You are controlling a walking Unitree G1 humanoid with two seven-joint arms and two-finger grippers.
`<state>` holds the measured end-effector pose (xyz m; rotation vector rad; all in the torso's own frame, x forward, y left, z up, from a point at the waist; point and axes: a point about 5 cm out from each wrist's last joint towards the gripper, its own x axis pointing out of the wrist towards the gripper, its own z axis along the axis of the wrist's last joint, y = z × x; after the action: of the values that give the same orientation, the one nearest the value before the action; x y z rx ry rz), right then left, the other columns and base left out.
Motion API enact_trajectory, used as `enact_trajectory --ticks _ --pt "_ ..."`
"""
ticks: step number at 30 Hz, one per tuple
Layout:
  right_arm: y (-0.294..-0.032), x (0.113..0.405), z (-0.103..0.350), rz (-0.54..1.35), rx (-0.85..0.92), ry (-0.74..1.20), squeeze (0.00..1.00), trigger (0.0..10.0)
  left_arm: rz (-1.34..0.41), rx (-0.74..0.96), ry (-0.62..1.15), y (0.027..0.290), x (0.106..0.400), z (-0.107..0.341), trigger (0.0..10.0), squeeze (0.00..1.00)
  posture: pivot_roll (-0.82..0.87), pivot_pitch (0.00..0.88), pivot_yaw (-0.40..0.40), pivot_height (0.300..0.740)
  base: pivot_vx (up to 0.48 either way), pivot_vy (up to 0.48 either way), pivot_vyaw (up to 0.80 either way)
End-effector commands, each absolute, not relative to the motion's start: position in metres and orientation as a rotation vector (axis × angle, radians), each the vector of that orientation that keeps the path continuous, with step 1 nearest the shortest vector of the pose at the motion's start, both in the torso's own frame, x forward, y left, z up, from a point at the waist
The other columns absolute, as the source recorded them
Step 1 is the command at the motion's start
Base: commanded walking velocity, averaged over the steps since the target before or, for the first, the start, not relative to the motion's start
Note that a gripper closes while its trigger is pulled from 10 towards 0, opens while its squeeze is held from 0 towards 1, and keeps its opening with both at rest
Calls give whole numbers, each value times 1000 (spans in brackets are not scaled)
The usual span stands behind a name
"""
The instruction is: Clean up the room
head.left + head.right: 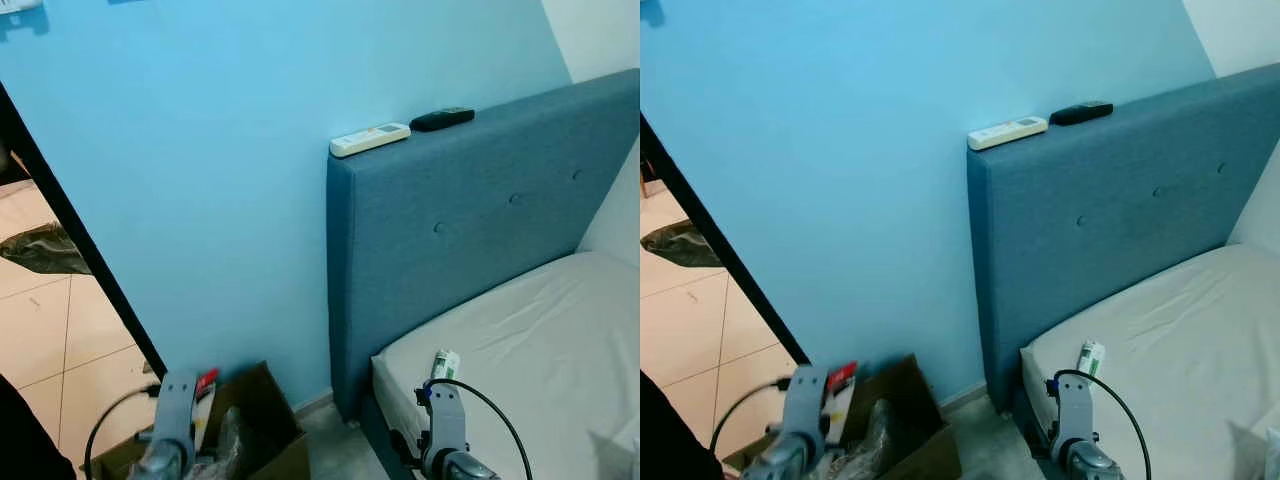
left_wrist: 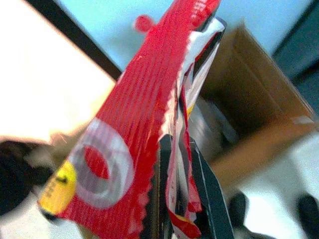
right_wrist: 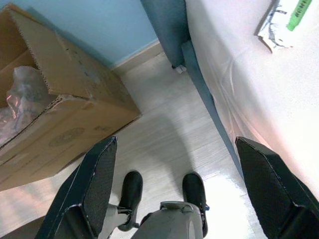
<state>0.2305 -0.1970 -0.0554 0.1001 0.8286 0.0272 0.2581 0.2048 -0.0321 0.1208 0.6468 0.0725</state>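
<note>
Low at the frame's lower left, the left gripper pinches a red snack wrapper, long axis pointing upward, above an open cardboard box. Lower right, the right gripper hangs spread wide, holding nothing. Farther, a white tube lies on the mattress.

A: What can't be read here?
B: The print on the crinkled red snack wrapper is blurred, and its lower end runs off the picture's edge.
A: And that brown cardboard box?
B: Cut off at the bottom; the clear plastic inside is hazy.
A: The small white-and-green packet on the mattress?
B: Lettering too small to tell.
</note>
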Motion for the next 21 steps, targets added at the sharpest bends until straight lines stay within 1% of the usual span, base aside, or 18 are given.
enact_trajectory --ticks 1,2,3,5,6,8,16,21 --pt "-196 227 -58 25 99 848 0 10000 70 241 618 213 266 -24 10000 0 -92 0 23 740 0 0 -800" --pt "-196 228 -58 26 94 846 0 10000 57 322 610 215 270 -20 10000 0 -97 0 26 740 0 0 -800" --pt "-196 228 -58 26 94 846 0 10000 57 322 610 215 270 -20 10000 0 -97 0 26 740 0 0 -800" --pt "-196 228 -57 24 91 843 0 10000 46 401 616 217 272 -18 10000 0 -100 0 26 740 0 0 0" --pt "-196 228 -57 24 91 843 0 10000 46 401 616 217 272 -18 10000 0 -100 0 26 740 0 0 0" --pt "-196 229 -57 28 85 840 0 10000 43 464 655 220 268 -22 10000 0 -108 0 24 740 0 0 0" --pt "-196 230 -56 37 75 840 0 10000 51 474 697 226 261 -27 10000 0 -121 6 18 740 0 0 0" --pt "-197 231 -55 45 63 838 0 10000 50 468 719 230 259 -28 10000 0 -139 27 8 740 0 0 0"
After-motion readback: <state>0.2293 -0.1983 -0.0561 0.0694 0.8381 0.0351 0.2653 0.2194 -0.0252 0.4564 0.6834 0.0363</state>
